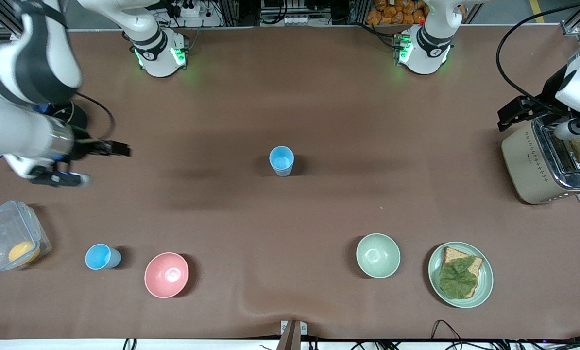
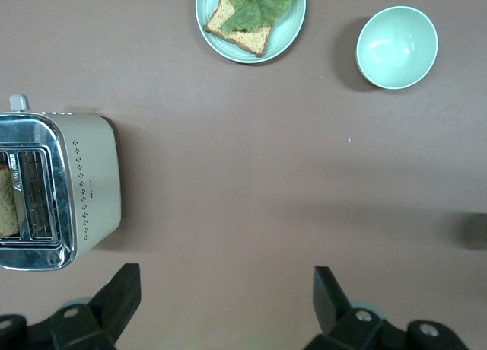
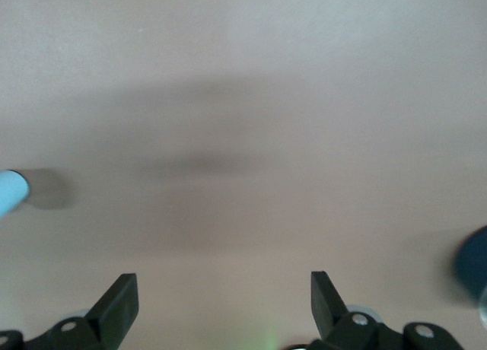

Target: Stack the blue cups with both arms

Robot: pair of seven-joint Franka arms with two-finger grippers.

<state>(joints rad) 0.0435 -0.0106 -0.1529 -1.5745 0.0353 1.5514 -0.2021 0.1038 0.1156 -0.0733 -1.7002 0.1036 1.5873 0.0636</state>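
Two small blue plastic cups stand upright and well apart on the brown tabletop [image 1: 319, 97]: one cup [image 1: 281, 160] at the middle, the other cup [image 1: 102, 256] nearer the front camera toward the right arm's end, just beside a pink round bowl [image 1: 166, 274]. Neither is nested in the other, so no stack is seen. The right tool [image 1: 78, 165] is held released over bare tabletop at the right arm's end; the left tool [image 2: 224, 304] is spread wide over the tabletop beside a cream toaster [image 1: 545, 163].

For a clean stack, each cup would best be gripped across its rim, kept upright, and lowered centred over the other.

Both cups look empty. A clear plastic lidded box [image 1: 10, 241] holds something orange. A pale green bowl [image 1: 378, 255] is empty. A green plate [image 1: 484, 287] carries bread topped with lettuce, and bread sits in the toaster's slot.
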